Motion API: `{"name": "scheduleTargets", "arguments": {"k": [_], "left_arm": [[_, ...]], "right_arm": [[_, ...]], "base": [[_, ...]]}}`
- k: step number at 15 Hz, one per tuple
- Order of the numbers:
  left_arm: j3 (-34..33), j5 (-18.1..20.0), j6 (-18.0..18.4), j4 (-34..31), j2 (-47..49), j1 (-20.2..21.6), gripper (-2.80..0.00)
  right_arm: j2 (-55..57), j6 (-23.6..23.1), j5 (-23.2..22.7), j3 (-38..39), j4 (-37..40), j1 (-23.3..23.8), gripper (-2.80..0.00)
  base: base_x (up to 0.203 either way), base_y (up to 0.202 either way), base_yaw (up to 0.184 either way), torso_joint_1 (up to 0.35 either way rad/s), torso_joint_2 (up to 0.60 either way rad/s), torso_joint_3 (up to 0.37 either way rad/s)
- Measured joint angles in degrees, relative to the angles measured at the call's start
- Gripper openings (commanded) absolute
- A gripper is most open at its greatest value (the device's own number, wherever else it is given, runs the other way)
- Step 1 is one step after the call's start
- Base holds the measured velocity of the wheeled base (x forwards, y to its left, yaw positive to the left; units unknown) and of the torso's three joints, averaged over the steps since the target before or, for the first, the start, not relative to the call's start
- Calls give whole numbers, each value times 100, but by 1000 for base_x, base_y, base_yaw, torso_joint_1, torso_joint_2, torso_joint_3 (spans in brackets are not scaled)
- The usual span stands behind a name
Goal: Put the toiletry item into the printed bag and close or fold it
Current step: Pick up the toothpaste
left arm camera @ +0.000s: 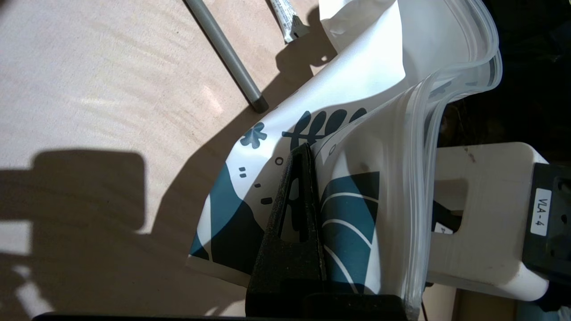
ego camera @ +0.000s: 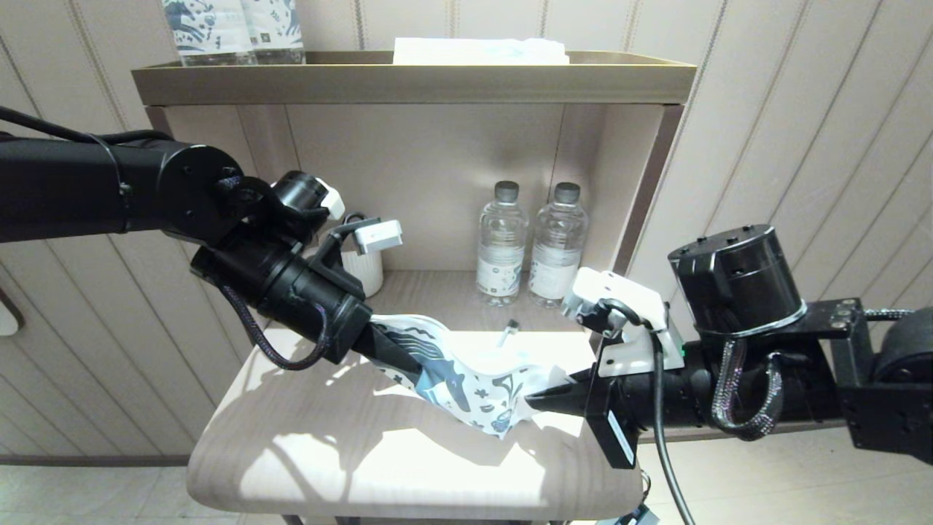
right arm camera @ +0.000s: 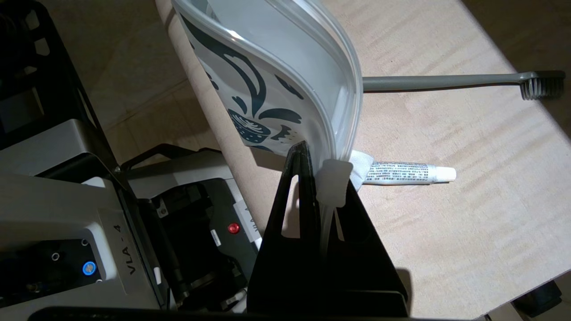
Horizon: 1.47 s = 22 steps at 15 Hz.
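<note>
The printed bag, white with blue and teal figures, hangs stretched between my two grippers just above the wooden table. My left gripper is shut on the bag's left end. My right gripper is shut on its zip edge, next to the white slider. The mouth gapes a little in the right wrist view. The toiletry item, a thin toothbrush with a dark head, lies on the table behind the bag, outside it. Only its head end shows in the head view.
A small toothpaste tube lies on the table near the bag's right end. Two water bottles and a white cup stand in the alcove behind. Printed packs and a white packet sit on the top shelf.
</note>
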<state>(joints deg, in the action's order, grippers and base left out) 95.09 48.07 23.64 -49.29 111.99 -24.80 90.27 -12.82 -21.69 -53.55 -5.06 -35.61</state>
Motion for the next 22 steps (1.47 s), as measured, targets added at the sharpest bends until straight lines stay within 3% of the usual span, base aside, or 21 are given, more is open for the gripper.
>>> {"name": "scheduleTargets", "arguments": {"k": [22], "left_arm": [[-146,11,15,6,-202,0,-280]], "right_arm": [[-81,-26,168,44,74,55,-280]], "base": [[0,0,0,0,0,0]]}}
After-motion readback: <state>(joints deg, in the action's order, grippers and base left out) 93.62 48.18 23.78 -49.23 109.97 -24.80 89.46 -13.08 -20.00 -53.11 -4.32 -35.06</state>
